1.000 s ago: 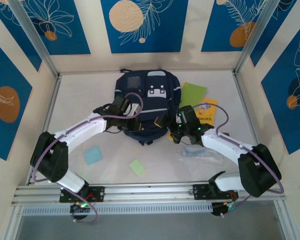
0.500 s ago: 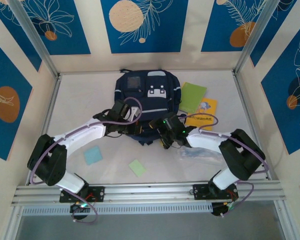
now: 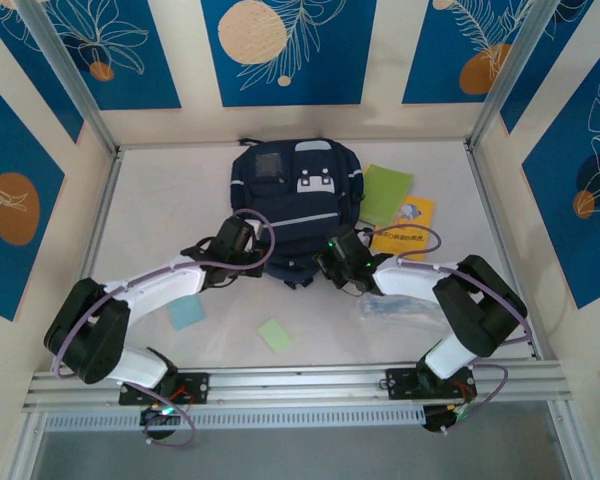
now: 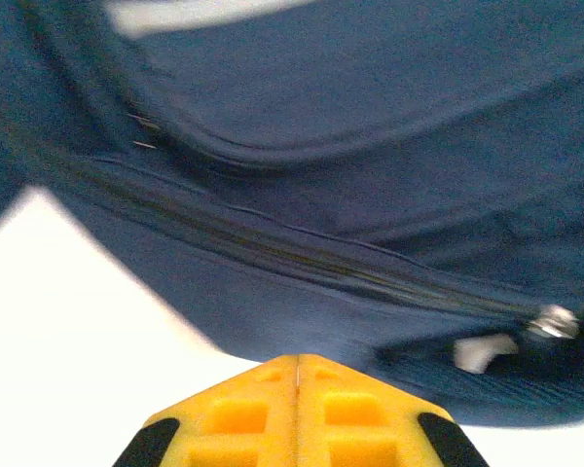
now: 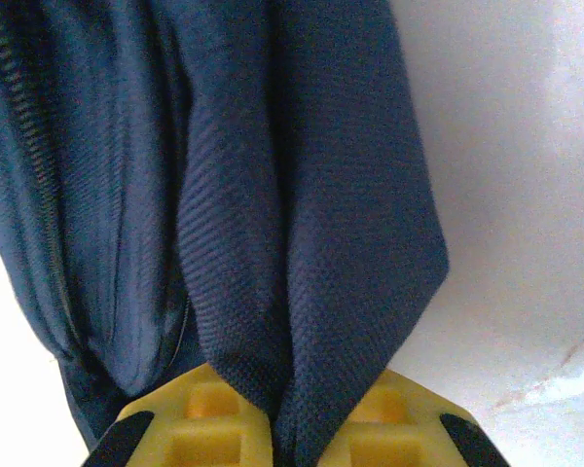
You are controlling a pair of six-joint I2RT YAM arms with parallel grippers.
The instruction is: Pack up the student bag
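Plainly, our right gripper (image 5: 277, 389) is clamped on a fold of navy fabric at the near edge of the student bag (image 5: 302, 195), the cloth rising from between its yellow fingers. Our left gripper (image 4: 298, 362) has its fingers pressed together with nothing between them, just beside the bag's zipper (image 4: 273, 248), which looks done up. Seen from above, the bag lies toward 12 o'clock on the tabletop (image 3: 160, 200). A green sheet (image 3: 387, 192) and a yellow booklet (image 3: 408, 226) lie at its 3 o'clock, a clear plastic pouch (image 3: 400, 305) at 5, a green pad (image 3: 275, 334) at 6 and a blue pad (image 3: 186, 311) at 7. We judge the packing barely begun: the bag wants opening, and every loose item has yet to go in.
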